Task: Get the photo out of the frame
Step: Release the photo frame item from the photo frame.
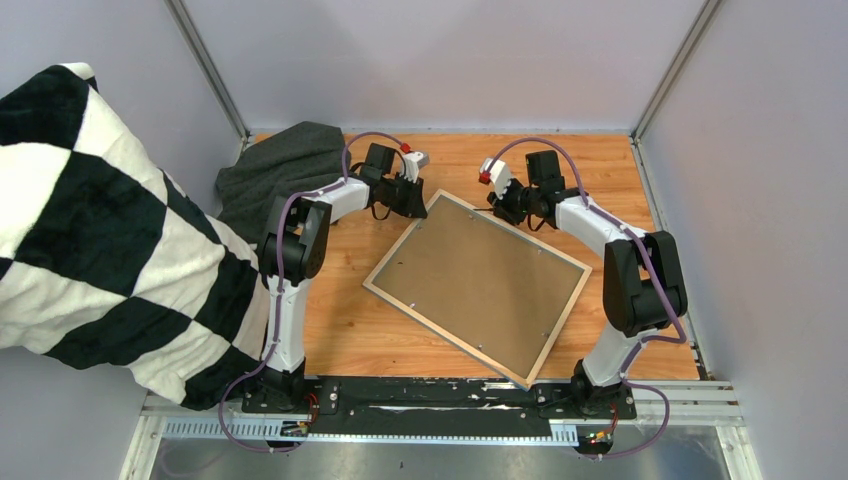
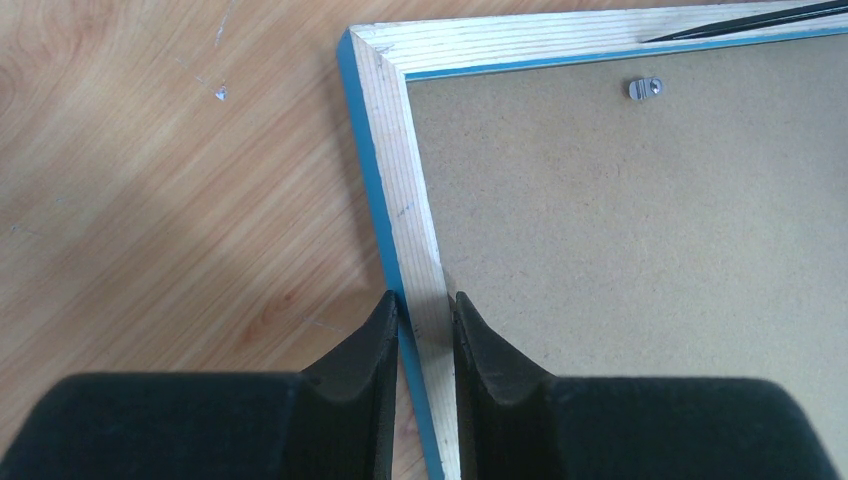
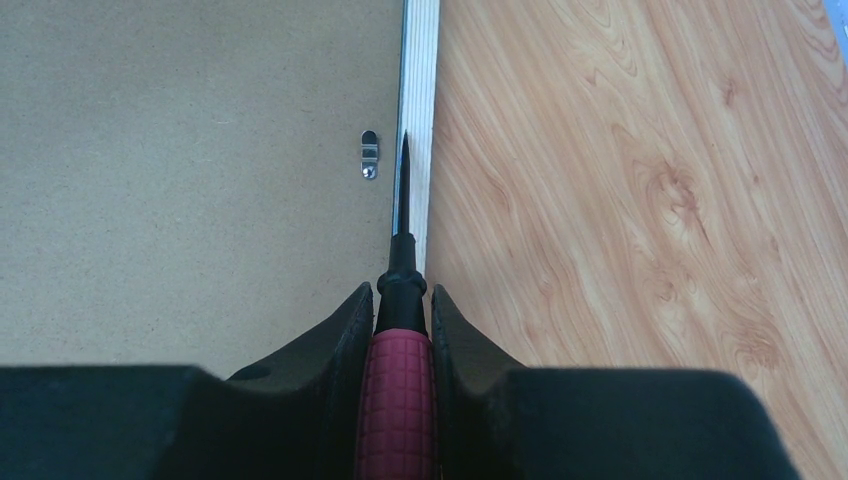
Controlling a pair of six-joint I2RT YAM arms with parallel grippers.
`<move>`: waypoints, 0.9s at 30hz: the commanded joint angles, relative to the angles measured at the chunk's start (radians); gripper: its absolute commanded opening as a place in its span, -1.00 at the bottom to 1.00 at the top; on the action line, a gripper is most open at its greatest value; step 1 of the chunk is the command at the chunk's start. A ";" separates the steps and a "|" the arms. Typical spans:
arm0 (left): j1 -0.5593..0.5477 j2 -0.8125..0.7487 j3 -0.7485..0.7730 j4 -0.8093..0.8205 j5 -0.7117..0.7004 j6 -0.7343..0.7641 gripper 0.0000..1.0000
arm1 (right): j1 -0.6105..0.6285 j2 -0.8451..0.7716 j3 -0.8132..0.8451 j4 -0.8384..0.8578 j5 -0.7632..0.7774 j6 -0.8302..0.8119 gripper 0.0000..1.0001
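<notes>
Step in hand, by the look of it: undoing the retaining clips on the back. Face-down on the wooden table (image 3: 650, 200), the frame (image 2: 398, 170), with the brown backing board (image 1: 478, 283) uppermost and seated inside the pale wood rail. No sight of the photo. Presumably under that board, inside the frame.

For the left gripper (image 2: 424, 300): nearly closed, pinching the frame's rail close to a corner, one finger on the blue outer edge, the other on the inner side against the board. Looks like a steadying hold.

For the right gripper (image 3: 400, 292): clamped tight round the maroon ribbed handle of a pointed tool (image 3: 399, 390), thin black shaft along the seam between board and rail, tip just beside a small metal clip (image 3: 369, 153). Cannot tell whether touching it.

Next, probably: nudge the tip sideways onto the clip and swivel it clear, then likewise for the other clips before lifting the board. Calls for a light, level push — too steep, and a risk of gouging the board or skidding the frame out of the left pinch.
</notes>
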 commanded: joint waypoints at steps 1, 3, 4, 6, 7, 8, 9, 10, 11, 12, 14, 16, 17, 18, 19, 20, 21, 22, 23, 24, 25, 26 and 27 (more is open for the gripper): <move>-0.028 0.082 -0.039 -0.147 0.018 0.023 -1.00 | 0.006 0.014 -0.019 -0.037 -0.027 -0.015 -1.00; -0.028 0.083 -0.038 -0.147 0.019 0.023 -1.00 | 0.007 0.012 -0.020 -0.042 -0.034 -0.021 -1.00; -0.028 0.083 -0.039 -0.147 0.019 0.023 -1.00 | 0.007 0.011 -0.020 -0.045 -0.039 -0.024 -1.00; -0.028 0.083 -0.039 -0.148 0.019 0.023 -1.00 | 0.006 0.007 -0.023 -0.047 -0.047 -0.027 -1.00; -0.028 0.083 -0.039 -0.148 0.019 0.023 -1.00 | 0.008 0.005 -0.026 -0.048 -0.048 -0.029 -1.00; -0.028 0.082 -0.039 -0.147 0.019 0.023 -1.00 | 0.008 0.003 -0.027 -0.046 -0.045 -0.030 -1.00; -0.028 0.082 -0.039 -0.148 0.019 0.023 -1.00 | 0.007 0.003 -0.025 -0.046 -0.040 -0.030 -1.00; -0.028 0.082 -0.039 -0.148 0.018 0.022 -1.00 | 0.008 0.005 -0.024 -0.044 -0.029 -0.030 -1.00; -0.028 0.083 -0.039 -0.147 0.019 0.023 -1.00 | 0.007 0.009 -0.023 -0.042 -0.016 -0.028 -1.00; -0.028 0.082 -0.039 -0.147 0.019 0.023 -1.00 | 0.007 0.014 -0.020 -0.042 -0.003 -0.025 -1.00; -0.028 0.082 -0.039 -0.147 0.019 0.023 -1.00 | 0.006 0.019 -0.017 -0.040 0.010 -0.021 -1.00; -0.028 0.083 -0.039 -0.148 0.019 0.023 -1.00 | 0.007 0.018 -0.019 -0.034 0.005 -0.020 -1.00; -0.028 0.082 -0.038 -0.148 0.020 0.023 -1.00 | 0.008 0.015 -0.020 -0.032 -0.001 -0.020 -1.00; -0.028 0.082 -0.038 -0.149 0.020 0.023 -1.00 | 0.006 0.015 -0.019 -0.033 -0.006 -0.018 -1.00; -0.028 0.083 -0.037 -0.148 0.021 0.023 -1.00 | 0.008 0.017 -0.018 -0.035 -0.009 -0.018 -1.00; -0.028 0.082 -0.037 -0.147 0.021 0.023 -1.00 | 0.008 0.017 -0.016 -0.041 -0.016 -0.020 -1.00; -0.028 0.083 -0.037 -0.147 0.021 0.023 -1.00 | 0.008 0.018 -0.014 -0.049 -0.025 -0.024 -1.00; -0.028 0.083 -0.037 -0.147 0.021 0.023 -1.00 | 0.008 0.018 -0.012 -0.059 -0.037 -0.029 -1.00; -0.028 0.082 -0.037 -0.147 0.021 0.023 -1.00 | 0.007 0.017 -0.011 -0.067 -0.052 -0.033 -1.00; -0.028 0.084 -0.037 -0.147 0.021 0.023 -1.00 | 0.009 0.017 -0.011 -0.075 -0.064 -0.038 -1.00; -0.028 0.083 -0.037 -0.149 0.021 0.023 -1.00 | 0.009 0.017 -0.011 -0.080 -0.078 -0.040 -1.00; -0.028 0.083 -0.037 -0.148 0.021 0.023 -1.00 | 0.009 0.017 -0.011 -0.086 -0.090 -0.043 -1.00; -0.028 0.084 -0.037 -0.147 0.020 0.023 -1.00 | 0.011 0.017 -0.011 -0.091 -0.101 -0.046 -1.00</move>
